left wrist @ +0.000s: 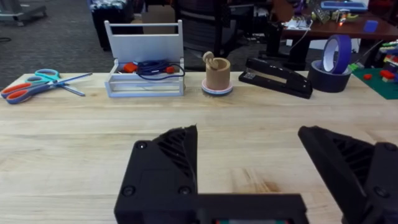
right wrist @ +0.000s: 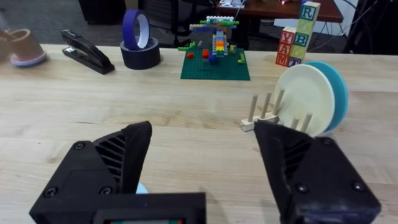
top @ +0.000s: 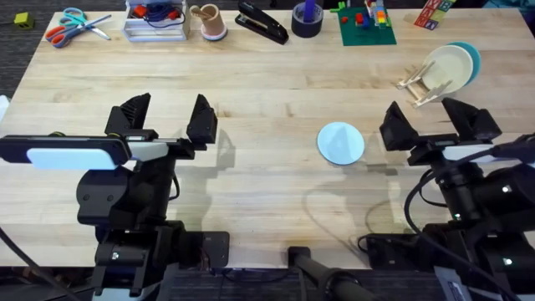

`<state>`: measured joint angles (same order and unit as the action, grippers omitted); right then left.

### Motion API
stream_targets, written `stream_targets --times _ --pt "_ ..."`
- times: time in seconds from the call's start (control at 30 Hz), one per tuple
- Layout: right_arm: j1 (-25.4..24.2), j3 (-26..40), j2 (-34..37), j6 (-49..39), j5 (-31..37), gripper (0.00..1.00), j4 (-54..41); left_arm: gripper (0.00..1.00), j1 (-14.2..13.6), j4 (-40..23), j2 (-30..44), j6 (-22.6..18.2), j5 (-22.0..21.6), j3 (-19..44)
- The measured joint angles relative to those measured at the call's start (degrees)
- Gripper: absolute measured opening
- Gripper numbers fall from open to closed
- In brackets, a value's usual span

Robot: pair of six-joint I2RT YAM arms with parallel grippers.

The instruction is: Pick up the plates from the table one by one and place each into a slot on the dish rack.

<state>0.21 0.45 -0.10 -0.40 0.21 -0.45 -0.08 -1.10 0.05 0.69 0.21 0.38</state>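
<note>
pale blue plate waiting just left of my right gripper

i'm looking down at the last loose plate, the pale blue plate [top: 340,142], lying flat on the table [top: 267,180] a little right of centre. my right gripper [top: 439,125] is hovering with its fingers spread apart and nothing between them, and the plate is sitting just beside it, toward the table's middle. my left gripper [top: 165,119] is also hanging wide apart and empty, well away on the far side, so i'm judging the right arm the nearer one for this pick.

the dish rack [top: 422,86] is standing near the right edge, farther from the arm bases than the right gripper, already holding a cream plate [right wrist: 306,97] and a teal plate [right wrist: 333,87] upright, with bare sticks toward the table's middle.

being round, the plate is offering no long axis; i'm thinking the move is turning on sliding left and catching its thin rim
</note>
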Motion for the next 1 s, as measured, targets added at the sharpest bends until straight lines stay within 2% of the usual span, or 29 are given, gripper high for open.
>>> stream_targets --times 0.7,0.83,1.0 --pt "0.0 0.2 0.0 0.0 0.0 0.995 2.9 0.993 0.0 -1.7 0.0 0.0 0.0 0.9" --pt "0.0 2.7 0.1 0.0 0.0 0.995 2.2 0.993 0.0 -4.0 0.0 0.0 0.0 5.2" --pt "0.0 9.8 1.1 0.0 0.0 0.992 -2.3 0.993 0.0 -10.5 0.2 0.0 -0.8 13.0"
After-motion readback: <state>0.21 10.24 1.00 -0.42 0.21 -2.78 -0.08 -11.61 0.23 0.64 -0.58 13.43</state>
